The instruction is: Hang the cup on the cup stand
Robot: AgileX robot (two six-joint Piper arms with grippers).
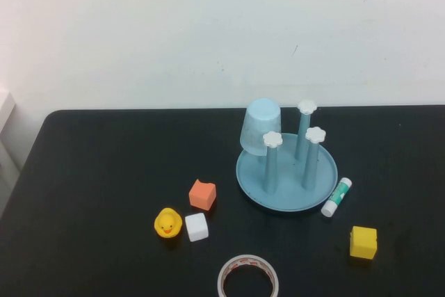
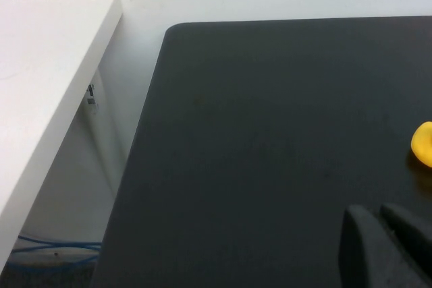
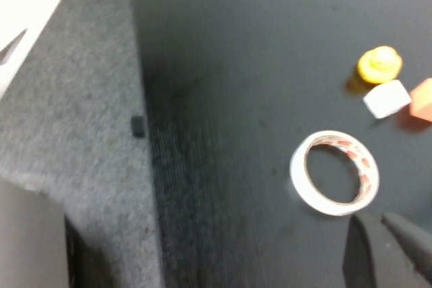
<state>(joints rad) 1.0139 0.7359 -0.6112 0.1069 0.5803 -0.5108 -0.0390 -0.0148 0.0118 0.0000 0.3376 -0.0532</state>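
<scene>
Already the small light blue translucent plastic cup point(image 1: 261, 126) sits upside down over one post of the round blue plastic cup stand point(image 1: 286, 172), toward the table's point(image 1: 97, 172) far edge, well apart from both claws. Neither claw shows in the high view. The left gripper point(image 2: 380, 247) hovers near the table's left edge, fingers closed together, empty. The right gripper point(image 3: 386, 247) hangs beside the white tape roll point(image 3: 334, 173) at the near edge, likewise closed, holding nothing.
</scene>
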